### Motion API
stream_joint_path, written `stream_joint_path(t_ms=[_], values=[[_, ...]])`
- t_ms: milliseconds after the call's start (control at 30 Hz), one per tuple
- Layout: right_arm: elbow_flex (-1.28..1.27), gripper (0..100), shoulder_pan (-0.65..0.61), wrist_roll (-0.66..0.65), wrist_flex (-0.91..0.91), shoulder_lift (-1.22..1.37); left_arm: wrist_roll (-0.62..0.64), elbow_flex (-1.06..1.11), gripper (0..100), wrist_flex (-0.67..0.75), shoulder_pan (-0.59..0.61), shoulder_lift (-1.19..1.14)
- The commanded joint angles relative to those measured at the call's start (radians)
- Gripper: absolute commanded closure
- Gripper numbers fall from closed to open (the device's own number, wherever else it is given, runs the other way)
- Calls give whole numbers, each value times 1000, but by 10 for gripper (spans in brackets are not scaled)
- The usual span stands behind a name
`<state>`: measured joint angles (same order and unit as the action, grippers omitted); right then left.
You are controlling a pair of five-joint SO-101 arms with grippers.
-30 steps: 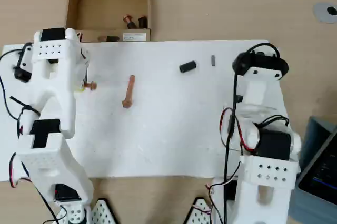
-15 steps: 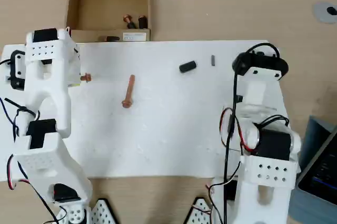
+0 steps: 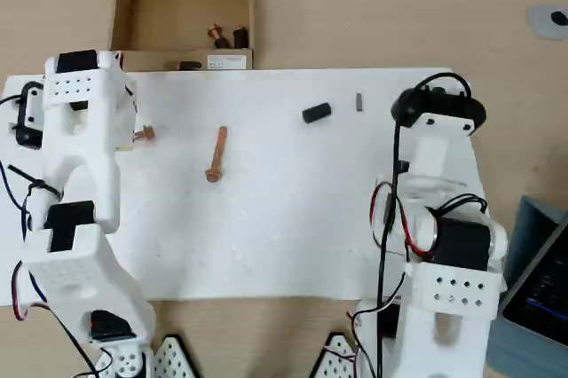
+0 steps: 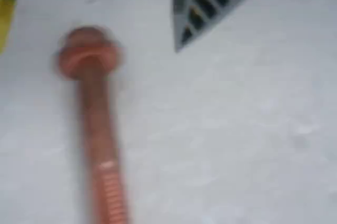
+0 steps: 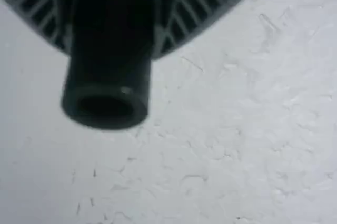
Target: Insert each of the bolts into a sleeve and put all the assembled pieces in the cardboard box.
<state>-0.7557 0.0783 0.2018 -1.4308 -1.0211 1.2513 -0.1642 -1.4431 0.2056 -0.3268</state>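
**Right pincer** (image 5: 113, 50): closed on a black sleeve (image 5: 105, 98). It grips the sleeve across the body, and the open bore projects clear of the fingers. Judged purpose: the bore is left free to receive a bolt. The right arm is folded back over its base at the right edge of the white sheet (image 3: 293, 227), with the pincer low over the sheet.

**Left pincer** (image 4: 95, 37): jaws spread wide, gripping nothing. A copper bolt (image 4: 97, 145) lies flat on the sheet between the fingers, with a gap on either side of its head. Judged purpose: the pincer straddles the bolt ready for a grasp. The left arm is extended forward along the sheet's left edge, wrist pitched down.

**Unassembled:** a second bolt (image 3: 216, 154) lies mid-sheet and a loose sleeve (image 3: 316, 113) lies well apart from it.

**Cardboard box** (image 3: 169, 10): stands on the tabletop (image 3: 355, 27) beyond the sheet and holds assembled pieces (image 3: 226, 36) near its right wall.
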Motion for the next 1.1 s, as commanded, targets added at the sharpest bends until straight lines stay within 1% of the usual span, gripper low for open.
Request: stream_joint_path(t_ms=[0,167,267,400,567,700,767,967,1033,1067], values=[[-1,989,4,6,15,-25,-95,-57,777,-97,-9,19],[-1,989,2,3,17,-25,-344,-158,778,-247,-8,19],[-1,989,2,2,17,-24,-428,-224,778,-308,-6,19],[-1,989,2,2,17,-25,-514,-276,778,-311,11,25],[-1,989,2,2,12,-27,-621,-281,778,-311,17,114],[-1,989,2,2,12,-27,-763,-229,779,-311,14,219],[-1,989,2,2,12,-27,-875,-189,779,-311,11,266],[-1,989,2,2,12,-27,-1369,-72,779,-311,17,305],[-1,989,2,2,12,-27,-1508,-37,779,-310,17,305],[-1,989,2,2,12,-27,-1559,-23,779,-310,17,305]])
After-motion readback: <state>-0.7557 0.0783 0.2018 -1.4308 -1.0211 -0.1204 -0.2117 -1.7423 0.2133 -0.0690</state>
